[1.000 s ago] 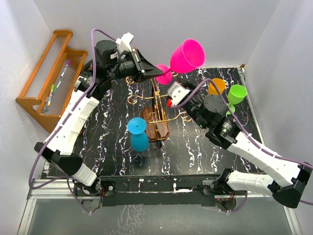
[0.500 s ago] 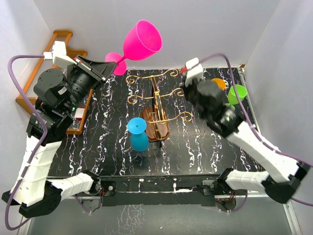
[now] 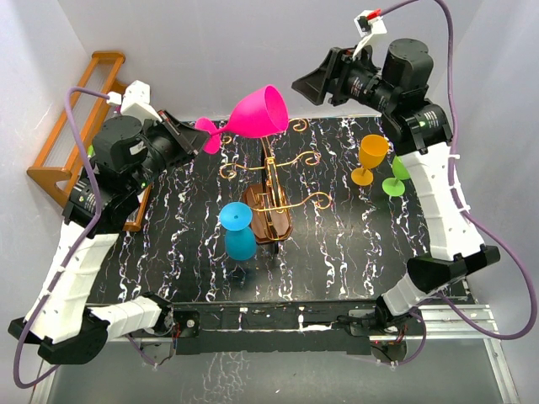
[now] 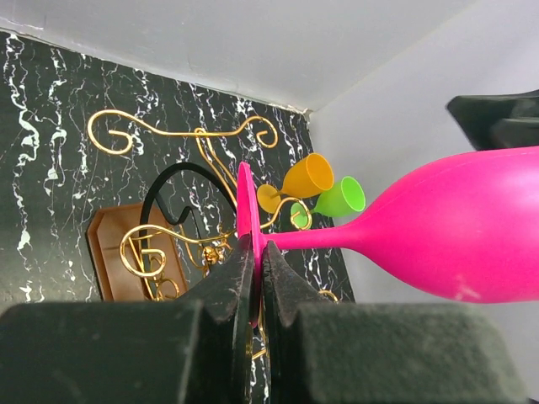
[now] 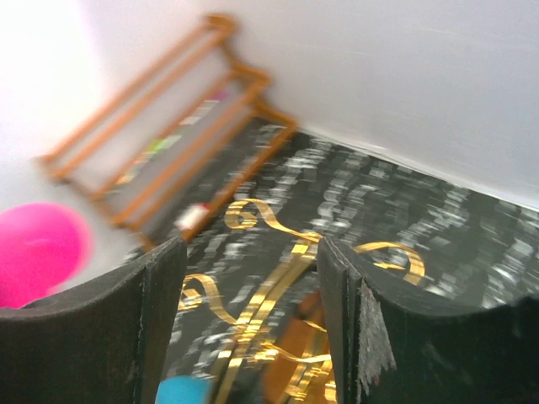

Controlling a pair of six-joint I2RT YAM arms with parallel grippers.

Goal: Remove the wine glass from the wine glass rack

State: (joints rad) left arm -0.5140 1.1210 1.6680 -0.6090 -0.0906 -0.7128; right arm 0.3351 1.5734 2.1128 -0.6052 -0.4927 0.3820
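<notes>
My left gripper (image 3: 195,135) is shut on the round foot of a pink wine glass (image 3: 257,114) and holds it in the air, tilted on its side, above the back left of the wine glass rack (image 3: 271,195). In the left wrist view the pads (image 4: 240,273) pinch the pink foot (image 4: 245,206), bowl to the right. The rack has a brown violin-shaped base (image 4: 126,257) and curly gold wire arms (image 3: 290,160). My right gripper (image 3: 305,84) is open and empty, raised high at the back right, its fingers (image 5: 160,295) wide apart above the rack (image 5: 278,286).
A blue glass (image 3: 238,231) stands upside down left of the rack. An orange glass (image 3: 370,156) and a green glass (image 3: 396,181) stand at the right. An orange-brown slatted shelf (image 3: 72,143) with pens lies at the far left. White walls close in.
</notes>
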